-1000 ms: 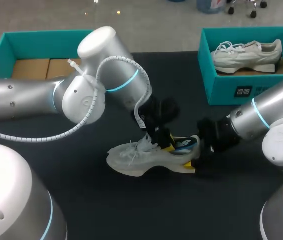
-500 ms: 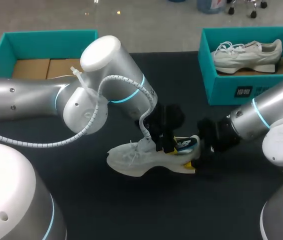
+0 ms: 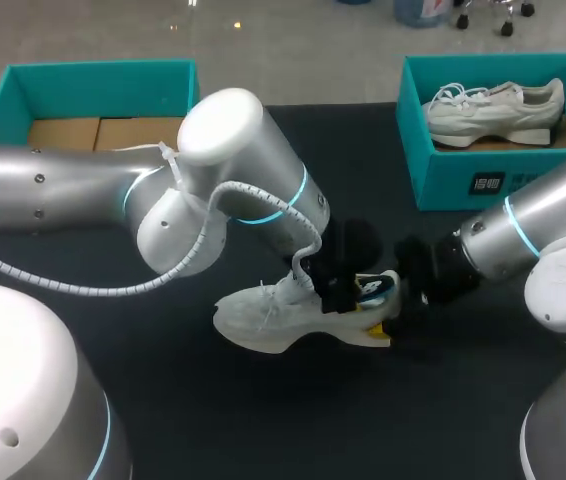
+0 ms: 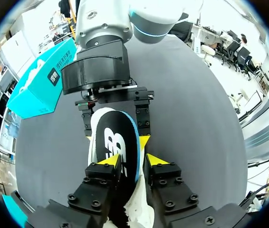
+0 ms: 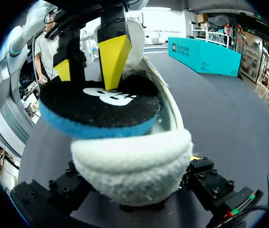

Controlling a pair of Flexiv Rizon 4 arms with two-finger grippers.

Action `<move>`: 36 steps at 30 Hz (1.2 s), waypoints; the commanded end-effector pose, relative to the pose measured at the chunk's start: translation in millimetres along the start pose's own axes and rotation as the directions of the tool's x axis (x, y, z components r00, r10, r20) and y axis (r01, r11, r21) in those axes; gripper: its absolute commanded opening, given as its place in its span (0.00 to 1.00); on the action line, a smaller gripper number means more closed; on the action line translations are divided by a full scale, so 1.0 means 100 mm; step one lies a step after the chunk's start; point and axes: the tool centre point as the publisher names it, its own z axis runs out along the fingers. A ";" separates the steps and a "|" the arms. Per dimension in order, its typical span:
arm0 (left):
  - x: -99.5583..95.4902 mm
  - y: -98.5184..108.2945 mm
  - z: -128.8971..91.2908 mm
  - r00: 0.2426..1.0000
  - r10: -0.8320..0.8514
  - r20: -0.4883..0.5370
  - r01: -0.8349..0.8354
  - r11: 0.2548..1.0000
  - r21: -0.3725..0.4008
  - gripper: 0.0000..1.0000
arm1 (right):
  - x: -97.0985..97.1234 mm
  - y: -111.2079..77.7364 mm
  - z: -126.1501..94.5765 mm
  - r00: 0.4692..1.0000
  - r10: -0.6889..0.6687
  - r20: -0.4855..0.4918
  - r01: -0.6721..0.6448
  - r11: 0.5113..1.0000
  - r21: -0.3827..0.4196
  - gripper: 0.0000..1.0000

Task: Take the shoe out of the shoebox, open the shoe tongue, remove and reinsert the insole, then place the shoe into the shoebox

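Observation:
A white shoe lies on its sole mid-table, toe to the left. Its black insole with a blue edge sticks out above the heel. My right gripper holds the heel from behind. In the right wrist view the fuzzy heel fills the gap between both fingers of that gripper. My left gripper reaches down into the shoe opening, partly open. In the left wrist view this gripper has one yellow tip on the insole and the other beside its edge. The right wrist view shows those fingertips over the insole.
A teal shoebox at the back right holds a second white shoe. Another teal box with a cardboard floor stands at the back left. Dark bare table lies in front of the shoe.
My left arm has swung right and lower, its gripper sliding along the insole toward the heel. Shoe, insole and right arm have stayed put.

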 end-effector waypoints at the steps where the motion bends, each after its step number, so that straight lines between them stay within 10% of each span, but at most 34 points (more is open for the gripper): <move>1: 0.01 -0.02 0.01 1.000 0.002 0.004 -0.002 1.000 -0.004 0.33 | 0.01 -0.02 0.05 1.000 0.000 0.001 0.000 1.000 0.002 0.00; 27: -0.04 0.09 0.03 0.992 -0.021 0.126 0.025 0.999 -0.033 0.24 | 0.01 -0.02 0.05 1.000 0.000 0.001 0.000 1.000 0.002 0.00; 36: -0.09 0.12 -0.03 0.989 -0.042 0.143 0.045 0.999 -0.024 0.00 | 0.01 -0.02 0.05 1.000 0.000 0.001 0.000 1.000 0.002 0.00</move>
